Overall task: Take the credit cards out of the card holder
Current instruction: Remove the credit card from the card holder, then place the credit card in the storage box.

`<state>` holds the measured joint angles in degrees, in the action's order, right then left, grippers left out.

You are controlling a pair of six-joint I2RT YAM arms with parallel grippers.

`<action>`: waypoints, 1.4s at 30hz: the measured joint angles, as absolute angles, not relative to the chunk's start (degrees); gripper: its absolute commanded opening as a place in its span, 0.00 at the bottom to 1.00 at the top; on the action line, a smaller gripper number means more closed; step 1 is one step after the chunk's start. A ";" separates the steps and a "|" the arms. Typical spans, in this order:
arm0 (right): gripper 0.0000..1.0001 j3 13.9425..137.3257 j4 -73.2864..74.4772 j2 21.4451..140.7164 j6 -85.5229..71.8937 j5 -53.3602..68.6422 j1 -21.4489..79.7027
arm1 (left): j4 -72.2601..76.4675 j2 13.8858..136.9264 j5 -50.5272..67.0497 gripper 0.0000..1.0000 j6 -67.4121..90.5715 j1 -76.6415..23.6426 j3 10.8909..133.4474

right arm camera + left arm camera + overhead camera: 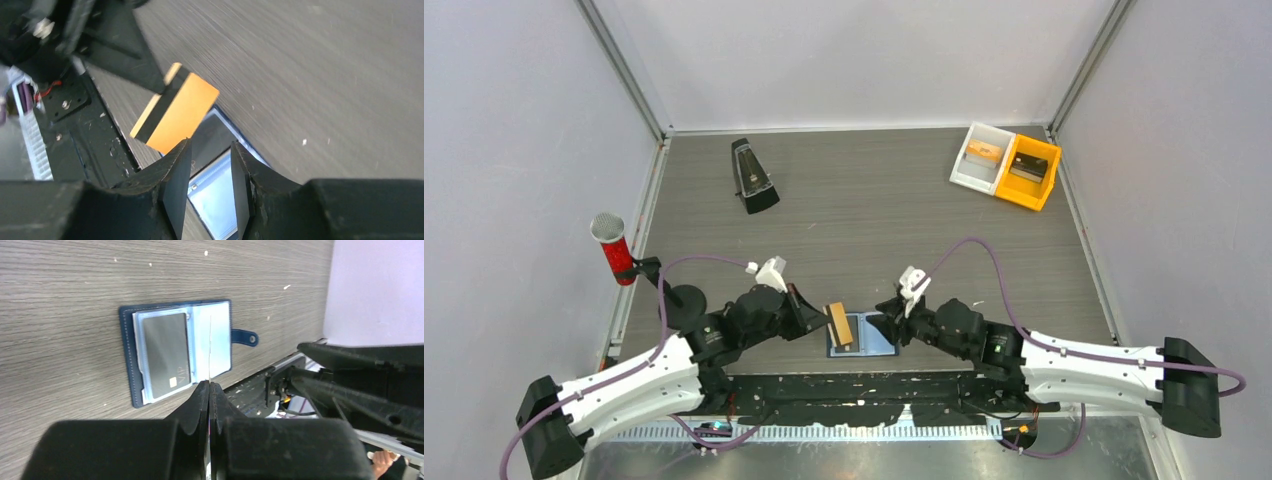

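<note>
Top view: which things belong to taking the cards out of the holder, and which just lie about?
Job: card holder, orange card in left hand, dark card in its slot.
Lying about: metronome, red microphone, white bin, yellow bin.

Table: grey wood-grain top, grain running left to right, a few pale specks on it. Behind the table stands a plain white back wall. A left wall and a right wall, both white, close its sides, and a grey metal left post and right post slant up from its far corners. Light is even and diffuse, with soft, short shadows on the table top.
</note>
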<state>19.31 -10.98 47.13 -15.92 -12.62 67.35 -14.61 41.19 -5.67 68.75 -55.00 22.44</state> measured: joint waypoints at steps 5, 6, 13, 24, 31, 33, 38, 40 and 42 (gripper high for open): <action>0.53 14.17 -22.09 42.57 4.60 -9.13 72.77 | -16.99 35.68 -5.10 0.00 70.81 -55.00 23.22; 0.54 13.43 -23.27 42.30 7.62 -8.62 73.54 | -17.58 35.11 -5.15 0.00 71.35 -55.00 23.66; 0.63 12.64 -28.38 44.05 27.14 -7.84 80.86 | -20.78 32.71 -5.54 0.00 76.71 -55.00 25.89; 0.64 12.73 -40.12 61.01 44.03 -21.45 89.84 | -22.81 30.61 -5.48 0.00 86.30 -55.00 26.24; 0.36 13.87 -50.54 69.08 47.88 -29.26 90.70 | -21.19 29.91 -4.67 0.00 89.95 -55.00 24.27; 0.19 13.96 -53.34 70.32 48.18 -30.98 90.89 | -20.56 30.17 -4.29 0.00 90.85 -55.00 23.83; 0.05 13.93 -55.75 71.13 47.88 -33.80 91.37 | -16.78 31.18 -3.86 0.18 92.25 -54.70 22.28; 0.05 13.93 -55.77 70.94 46.96 -34.48 91.39 | -15.64 31.57 -3.90 0.32 90.98 -54.68 22.15; 0.05 13.89 -55.27 69.65 44.77 -35.00 91.39 | -14.98 31.77 -3.84 0.47 88.84 -54.70 22.15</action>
